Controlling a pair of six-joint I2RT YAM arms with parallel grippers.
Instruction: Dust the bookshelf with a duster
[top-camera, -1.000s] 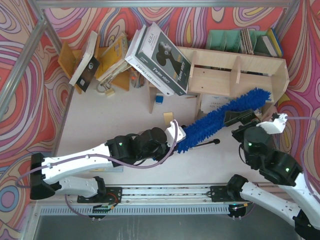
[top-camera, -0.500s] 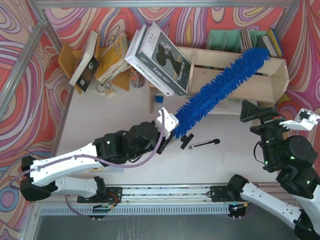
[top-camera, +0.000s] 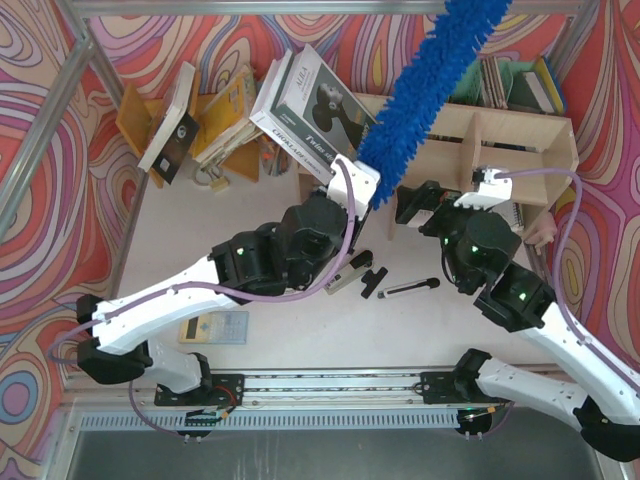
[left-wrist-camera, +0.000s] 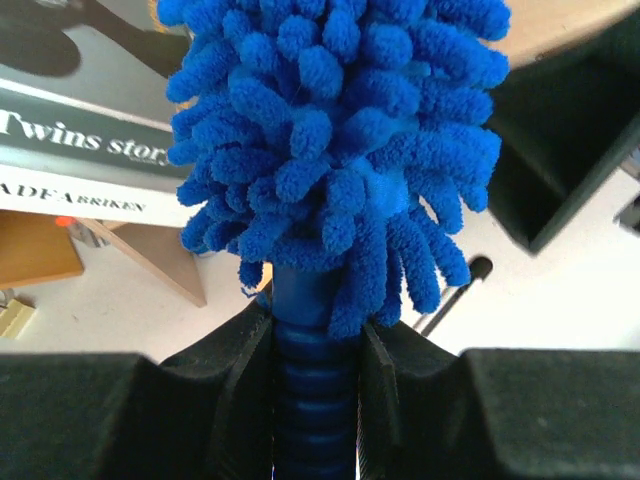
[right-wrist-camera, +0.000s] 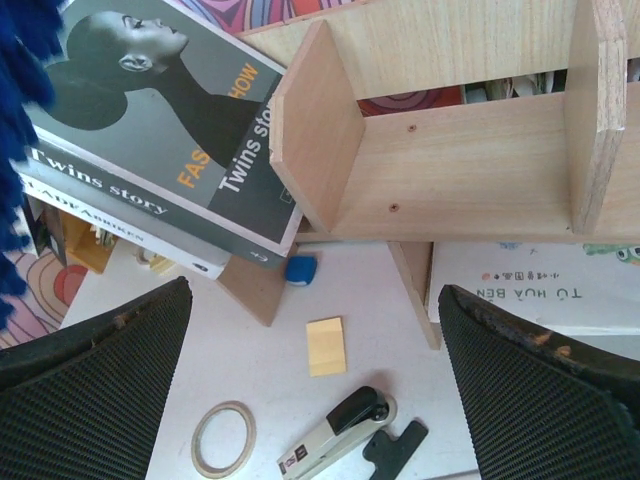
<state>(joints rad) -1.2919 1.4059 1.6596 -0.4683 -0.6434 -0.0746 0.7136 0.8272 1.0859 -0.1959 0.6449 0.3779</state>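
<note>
Top view: the duster (top-camera: 425, 90) is gripped by its handle in the clenched left fingers (top-camera: 366, 193). Its blue head is tilted up past the far edge of the bench (top-camera: 200, 260), above the bookshelf (top-camera: 530, 135) at the far right corner. The right fingers (top-camera: 408, 205) are spread, grasping nothing, near the shelf's front.

Left wrist view: the handle is pinched between both fingers, with fluff spilling over them.

Right wrist view: a large book (right-wrist-camera: 150, 130) is seen leaning on the shelf's left end.

That book could be toppled by a careless downward sweep. The arms are set close together and could be knocked against each other.
</note>
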